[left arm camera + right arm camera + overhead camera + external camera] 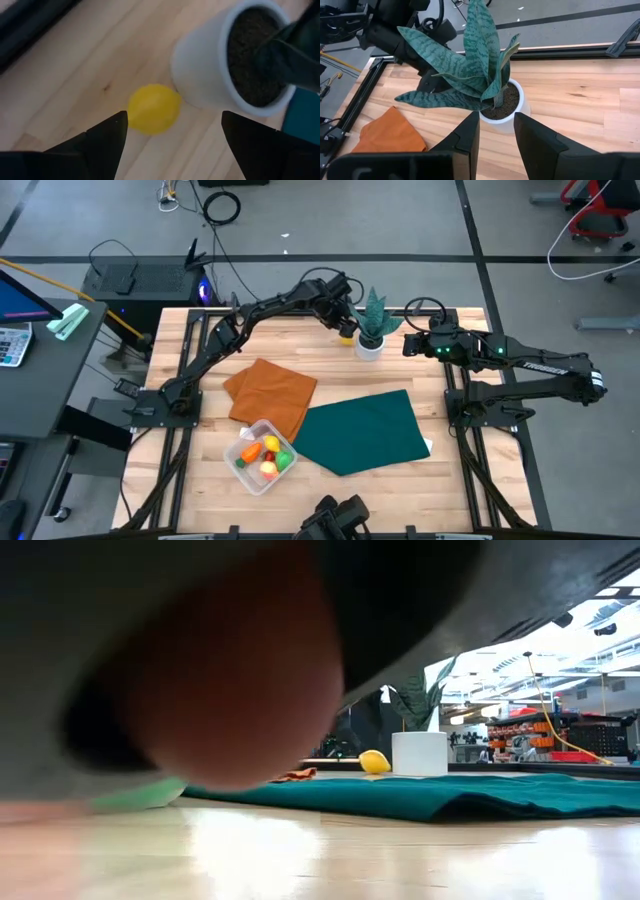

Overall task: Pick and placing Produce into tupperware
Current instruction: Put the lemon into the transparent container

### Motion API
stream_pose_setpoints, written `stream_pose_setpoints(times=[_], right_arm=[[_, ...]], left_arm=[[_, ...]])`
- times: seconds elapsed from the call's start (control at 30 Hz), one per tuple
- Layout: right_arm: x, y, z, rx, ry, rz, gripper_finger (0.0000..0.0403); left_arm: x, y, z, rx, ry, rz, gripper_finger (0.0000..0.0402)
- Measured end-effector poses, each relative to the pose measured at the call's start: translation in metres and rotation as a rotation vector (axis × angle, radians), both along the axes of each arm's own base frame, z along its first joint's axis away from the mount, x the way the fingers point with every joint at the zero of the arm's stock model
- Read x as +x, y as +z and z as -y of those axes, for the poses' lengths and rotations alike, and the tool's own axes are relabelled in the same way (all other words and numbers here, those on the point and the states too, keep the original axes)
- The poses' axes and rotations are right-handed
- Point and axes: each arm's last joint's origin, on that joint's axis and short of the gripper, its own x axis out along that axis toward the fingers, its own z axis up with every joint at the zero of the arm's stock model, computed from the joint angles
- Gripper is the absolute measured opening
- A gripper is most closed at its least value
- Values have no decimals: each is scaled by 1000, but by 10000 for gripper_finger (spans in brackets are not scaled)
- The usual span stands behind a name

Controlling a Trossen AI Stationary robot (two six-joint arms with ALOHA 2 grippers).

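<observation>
Above a yellow toy lemon (153,108) beside the white plant pot (210,75), left end effector (172,131) hangs wide open, empty, positioned to grasp

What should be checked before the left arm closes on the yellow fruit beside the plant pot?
1. Left gripper fingers open: ok, a wide gap shows between them.
2. Yellow fruit lined up with the gap: cannot tell; it sits ahead of the fingers, nearer one of them.
3. Clearance from the white pot: not ok, the fruit lies right against its side.
4. Right gripper out of the way: not ok, it points at the same pot from the other side, fingers nearly closed.
5. Tupperware ready: ok, uncovered at the table's front with several produce pieces inside.
</observation>
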Motion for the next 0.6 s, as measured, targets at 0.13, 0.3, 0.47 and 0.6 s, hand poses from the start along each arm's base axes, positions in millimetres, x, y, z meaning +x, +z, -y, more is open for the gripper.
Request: stream_pose_setpoints(times=[0.13, 0.3, 0.47, 0.6], right_arm=[[0, 0, 0, 0, 0, 0, 89], [0, 0, 0, 0, 0, 0, 89], [0, 0, 0, 1, 0, 0, 89], [0, 0, 0, 2, 2, 1, 89]], left_arm=[[0, 0, -1, -2, 21, -7, 330], [-1, -5, -2, -7, 23, -18, 330], [-6, -20, -8, -46, 35, -70, 330], [-6, -26, -11, -31, 13, -71, 330]])
